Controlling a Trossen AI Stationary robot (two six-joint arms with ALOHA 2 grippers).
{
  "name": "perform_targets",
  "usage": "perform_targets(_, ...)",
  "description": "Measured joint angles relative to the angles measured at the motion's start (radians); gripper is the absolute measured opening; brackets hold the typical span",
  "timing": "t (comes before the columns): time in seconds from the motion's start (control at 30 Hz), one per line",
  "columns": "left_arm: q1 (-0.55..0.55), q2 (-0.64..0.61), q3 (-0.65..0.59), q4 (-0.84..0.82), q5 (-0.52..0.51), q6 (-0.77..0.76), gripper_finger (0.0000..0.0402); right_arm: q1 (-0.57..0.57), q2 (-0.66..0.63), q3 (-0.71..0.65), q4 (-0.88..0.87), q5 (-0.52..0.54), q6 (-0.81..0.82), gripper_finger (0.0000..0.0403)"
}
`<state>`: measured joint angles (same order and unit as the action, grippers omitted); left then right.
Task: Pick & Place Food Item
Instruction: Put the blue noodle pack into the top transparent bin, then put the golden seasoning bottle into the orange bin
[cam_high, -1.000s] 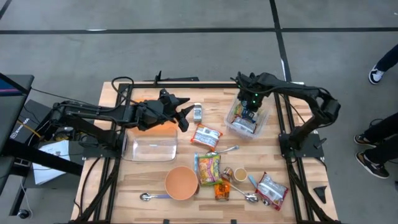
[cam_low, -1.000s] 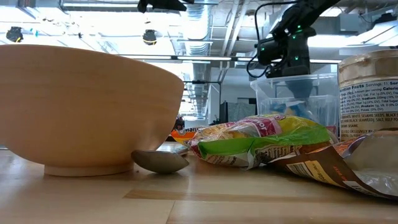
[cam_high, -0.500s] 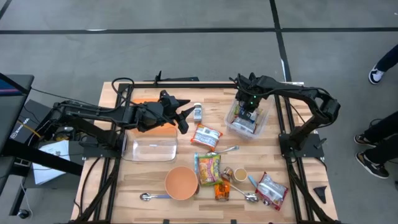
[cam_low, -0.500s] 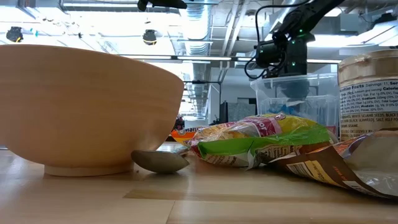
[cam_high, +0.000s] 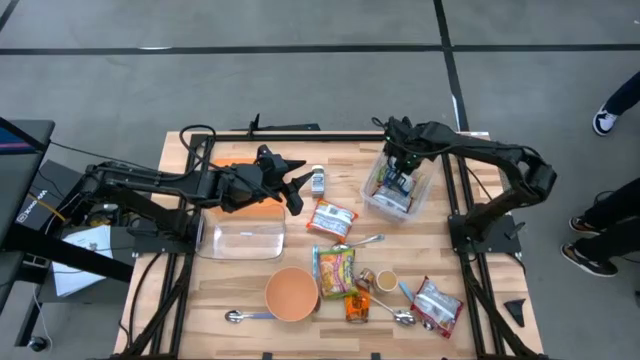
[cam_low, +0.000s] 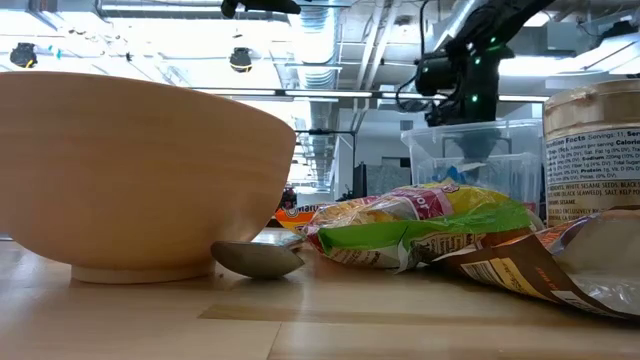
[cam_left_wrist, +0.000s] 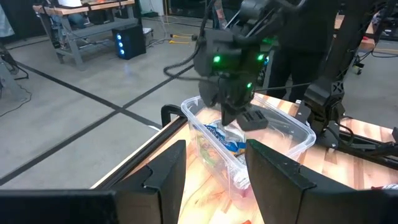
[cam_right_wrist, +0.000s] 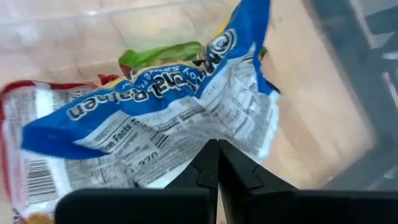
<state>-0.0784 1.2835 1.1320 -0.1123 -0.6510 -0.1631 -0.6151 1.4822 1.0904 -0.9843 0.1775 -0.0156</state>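
A blue and white ramen packet (cam_right_wrist: 168, 118) lies in the clear bin (cam_high: 398, 190) at the table's far right, on top of other packets. The packet also shows in the left wrist view (cam_left_wrist: 227, 142). My right gripper (cam_right_wrist: 217, 163) is shut and points down into the bin, just over the packet; it also shows from above (cam_high: 400, 172) and in the low view (cam_low: 468, 100). My left gripper (cam_high: 299, 183) is open and empty. It hovers above the table left of centre, and its fingers (cam_left_wrist: 168, 171) point toward the bin. My right gripper's shut fingertips (cam_right_wrist: 211, 155) stand right at the ramen packet's white printed side (cam_right_wrist: 186, 152), coming from above. I cannot tell whether they touch it. The packet lies crumpled in the bin.
An empty clear bin (cam_high: 242, 232) stands under the left arm, with an orange sheet (cam_high: 238, 162) behind it. A small jar (cam_high: 318, 180), several snack packets (cam_high: 332, 218), an orange bowl (cam_high: 292, 293), a cup (cam_high: 386, 281) and spoons lie about the table's middle and near side.
My right gripper has risen a little over the bin and shifted slightly toward the table's far edge. The ramen packet stays in the bin.
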Motion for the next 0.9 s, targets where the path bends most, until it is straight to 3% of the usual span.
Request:
perform_targets(0.2, 0.0, 0.0, 0.0, -0.002, 0.0, 0.0, 0.0158, 0.0, -0.142, 0.0, -0.053, -0.085, 0.057, 0.0004)
perform_targets(0.57, 0.0, 0.0, 0.0, -0.002, 0.0, 0.0, 0.0158, 0.056, -0.538, 0.0, -0.041, -0.486, 0.119, 0.0011)
perform_targets(0.77, 0.0, 0.0, 0.0, -0.002, 0.0, 0.0, 0.0158, 0.163, -0.681, 0.0, -0.036, -0.518, 0.279, 0.0015)
perform_targets(0.9, 0.0, 0.0, 0.0, -0.001, 0.0, 0.0, 0.0158, 0.248, -0.735, 0.0, -0.024, -0.522, 0.41, 0.0055)
